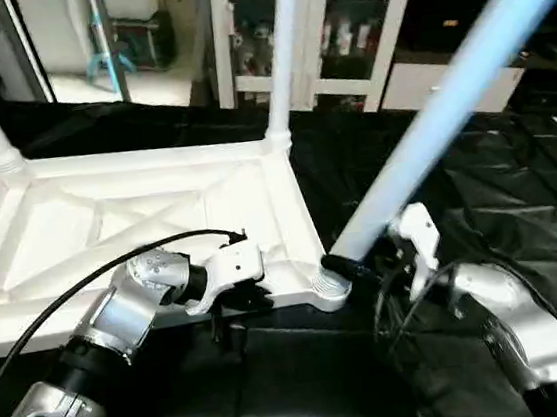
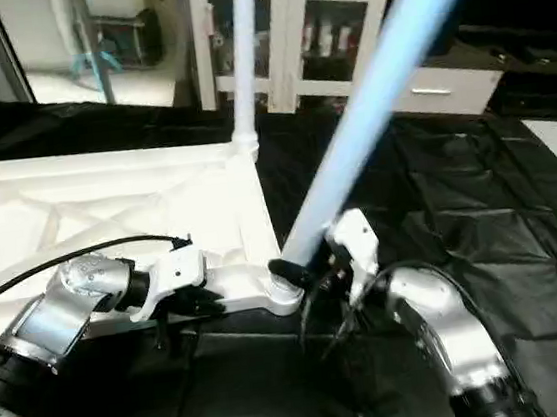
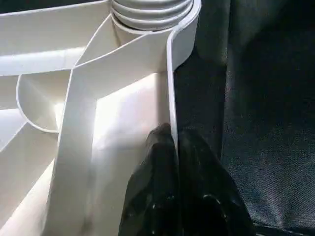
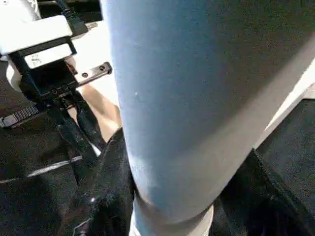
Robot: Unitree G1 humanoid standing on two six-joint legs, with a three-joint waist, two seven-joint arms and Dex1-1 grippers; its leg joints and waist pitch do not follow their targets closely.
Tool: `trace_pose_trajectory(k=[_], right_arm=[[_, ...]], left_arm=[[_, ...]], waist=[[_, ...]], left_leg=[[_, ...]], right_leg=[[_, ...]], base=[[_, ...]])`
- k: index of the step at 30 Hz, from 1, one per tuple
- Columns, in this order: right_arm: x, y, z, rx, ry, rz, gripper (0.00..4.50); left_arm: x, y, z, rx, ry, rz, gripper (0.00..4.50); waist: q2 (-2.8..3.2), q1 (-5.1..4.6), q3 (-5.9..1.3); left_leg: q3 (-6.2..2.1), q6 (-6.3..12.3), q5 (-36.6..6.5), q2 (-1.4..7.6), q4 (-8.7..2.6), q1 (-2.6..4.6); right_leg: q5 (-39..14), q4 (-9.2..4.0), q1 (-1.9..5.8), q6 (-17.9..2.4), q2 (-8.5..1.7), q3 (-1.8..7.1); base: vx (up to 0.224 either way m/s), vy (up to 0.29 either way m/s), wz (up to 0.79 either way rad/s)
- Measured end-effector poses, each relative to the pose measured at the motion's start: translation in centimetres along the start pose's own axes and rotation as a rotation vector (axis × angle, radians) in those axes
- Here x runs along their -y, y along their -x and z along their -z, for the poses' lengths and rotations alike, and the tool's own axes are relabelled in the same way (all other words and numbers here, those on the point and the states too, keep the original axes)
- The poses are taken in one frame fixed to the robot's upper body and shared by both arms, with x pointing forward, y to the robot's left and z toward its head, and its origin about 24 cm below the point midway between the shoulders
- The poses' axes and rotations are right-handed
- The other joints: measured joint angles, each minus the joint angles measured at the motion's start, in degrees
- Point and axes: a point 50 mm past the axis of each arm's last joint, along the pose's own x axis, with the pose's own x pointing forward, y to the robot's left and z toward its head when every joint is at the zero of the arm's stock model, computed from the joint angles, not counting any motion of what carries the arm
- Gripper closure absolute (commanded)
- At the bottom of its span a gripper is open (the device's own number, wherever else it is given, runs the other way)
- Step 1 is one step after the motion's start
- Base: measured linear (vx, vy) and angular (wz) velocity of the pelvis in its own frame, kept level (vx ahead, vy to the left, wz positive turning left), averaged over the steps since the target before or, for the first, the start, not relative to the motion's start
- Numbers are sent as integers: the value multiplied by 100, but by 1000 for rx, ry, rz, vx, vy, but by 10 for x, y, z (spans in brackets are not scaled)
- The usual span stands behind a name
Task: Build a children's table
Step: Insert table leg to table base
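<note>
Okay, left tool (image 1: pixel 253 294) clamps the white ribbed plastic tabletop (image 1: pixel 139 219) rim; right tool (image 1: pixel 350 266) grips the long white tube leg (image 1: pixel 447 99), so I'd straighten it over the corner socket (image 1: pixel 330 288) before pushing.

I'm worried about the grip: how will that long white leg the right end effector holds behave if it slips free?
The long tapered white plastic tube leg looks smooth, so probably slippery. It leans steeply from the corner socket of the white ribbed tabletop, so it may topple. Being round, it would likely roll.
</note>
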Motion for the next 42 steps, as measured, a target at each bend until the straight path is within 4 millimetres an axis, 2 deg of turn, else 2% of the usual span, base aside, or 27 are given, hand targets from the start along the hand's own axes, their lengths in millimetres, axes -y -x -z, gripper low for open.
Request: trace_pose_trajectory(k=[6, 15, 26, 31, 42], right_arm=[[8, -11, -9, -91, 34, -79, 265], [12, -15, -13, -130, 19, -108, 265], [16, -24, -11, -126, -19, -82, 265], [14, -23, -7, -102, -10, -70, 265], [12, -24, -5, -93, 3, -60, 266]], left_arm=[[-1, 1, 1, -8, 1, -3, 448], [-1, 1, 2, -12, 2, 3, 448], [-3, 2, 4, -27, 8, -23, 448], [-3, 2, 4, -29, 13, -23, 448], [-3, 3, 5, -30, 14, -25, 450]], waist=[[-7, -13, -2], [-27, 8, -15], [-34, -52, -17], [-35, -82, -17], [-33, -103, -17]], left_leg=[[-9, 0, 0, -2, 0, 18], [-8, -1, -1, -2, -2, 38], [-68, 1, -2, -22, -5, 47], [-71, 7, -6, -40, -5, 45], [-76, 10, -7, -46, -8, 46]], right_leg=[[3, -9, -1, -5, -1, -1], [7, -9, 2, -11, 0, 0], [2, -78, -8, -4, 0, -11], [2, -129, -5, -5, -5, -1], [2, -134, -7, -5, -6, 2]], base=[[0, 0, 0], [0, 0, 0], [0, 0, 0], [0, 0, 0], [0, 0, 0]])
